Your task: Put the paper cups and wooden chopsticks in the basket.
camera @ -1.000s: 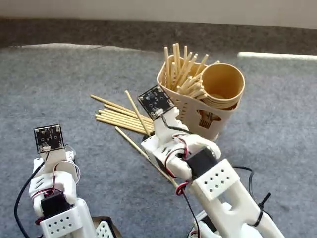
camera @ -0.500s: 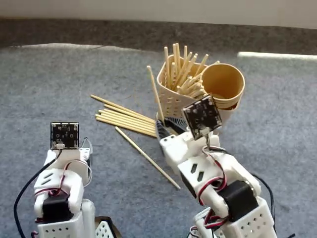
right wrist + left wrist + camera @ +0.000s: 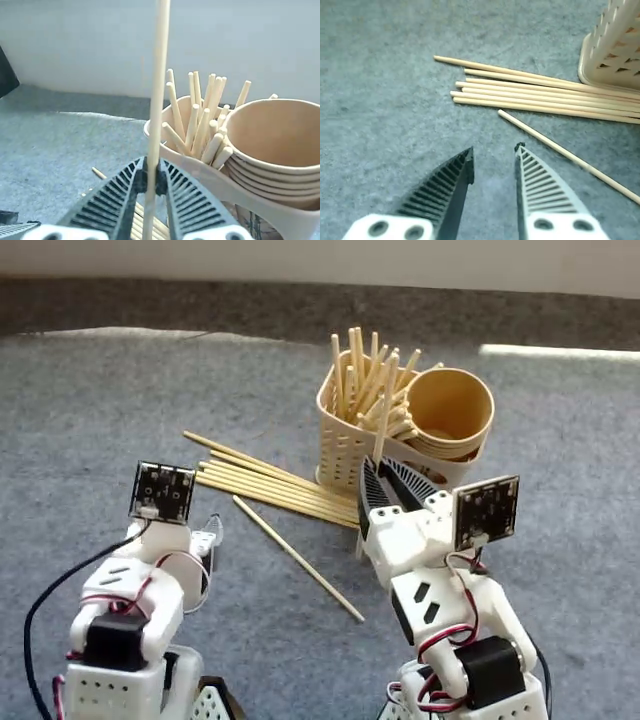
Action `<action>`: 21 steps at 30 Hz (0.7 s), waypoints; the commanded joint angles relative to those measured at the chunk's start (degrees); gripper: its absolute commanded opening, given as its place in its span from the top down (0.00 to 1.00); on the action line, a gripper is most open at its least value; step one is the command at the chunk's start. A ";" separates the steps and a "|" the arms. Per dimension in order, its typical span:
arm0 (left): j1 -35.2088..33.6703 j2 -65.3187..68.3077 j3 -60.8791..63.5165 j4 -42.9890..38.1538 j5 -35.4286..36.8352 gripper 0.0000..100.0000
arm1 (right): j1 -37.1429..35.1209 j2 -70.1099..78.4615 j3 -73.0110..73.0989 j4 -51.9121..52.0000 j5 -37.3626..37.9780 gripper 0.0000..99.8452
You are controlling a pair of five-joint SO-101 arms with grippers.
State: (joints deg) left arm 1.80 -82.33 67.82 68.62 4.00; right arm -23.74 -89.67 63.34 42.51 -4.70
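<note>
A cream slotted basket [image 3: 352, 448] stands on the grey carpet, holding several upright chopsticks [image 3: 362, 370] and a stack of paper cups [image 3: 452, 410]. My right gripper [image 3: 384, 492] is just in front of the basket, shut on one chopstick [image 3: 383, 415] that points up. The right wrist view has the held chopstick [image 3: 159, 75] between the closed fingers [image 3: 127, 192], with the basket [image 3: 210, 172] and cups [image 3: 272, 135] behind. A bundle of loose chopsticks [image 3: 265, 485] lies left of the basket, and a single one [image 3: 300, 558] lies nearer. My left gripper [image 3: 495, 149] hovers open above the carpet near them.
Grey carpet [image 3: 120, 410] covers the area, with open floor to the left and behind the basket. A pale wall edge [image 3: 320, 260] runs along the back. The left arm [image 3: 130, 610] stands at the lower left.
The right arm swung right with its chopstick, which now stands upright in front of the basket. The left arm shifted right and forward, toward the loose chopsticks.
</note>
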 commanded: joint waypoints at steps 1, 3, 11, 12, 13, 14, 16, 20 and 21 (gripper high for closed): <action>4.70 13.85 -7.78 -0.44 7.38 0.86 | 0.92 -2.42 0.84 -3.03 -0.35 0.99; 7.16 21.05 -11.12 -0.44 10.73 0.86 | 0.92 -3.03 1.01 -3.03 -0.44 0.99; 11.65 46.99 -22.46 -0.44 19.96 0.86 | 1.01 -3.03 1.10 -2.95 -0.44 0.99; 11.65 49.80 -23.52 -0.44 21.80 0.86 | 1.01 -3.03 1.10 -2.95 -0.44 0.99; 11.65 52.53 -24.66 -0.44 23.91 0.86 | 1.01 -3.03 1.10 -2.95 -0.44 0.99; 11.65 54.99 -25.98 -0.44 26.46 0.86 | 1.01 -2.95 1.19 -2.95 -0.44 0.99; 11.56 59.65 -28.70 -0.44 31.82 0.86 | 1.01 -2.77 1.19 -2.95 -0.44 0.99; 11.65 68.26 -33.71 -0.44 39.56 0.86 | 1.01 -2.77 1.19 -2.86 -0.44 0.99; 11.65 70.20 -34.77 -0.70 41.05 0.86 | 1.01 -2.77 1.19 -2.86 -0.35 0.99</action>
State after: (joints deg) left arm 12.26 -15.87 38.11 68.62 40.31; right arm -23.47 -92.22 64.66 41.19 -4.70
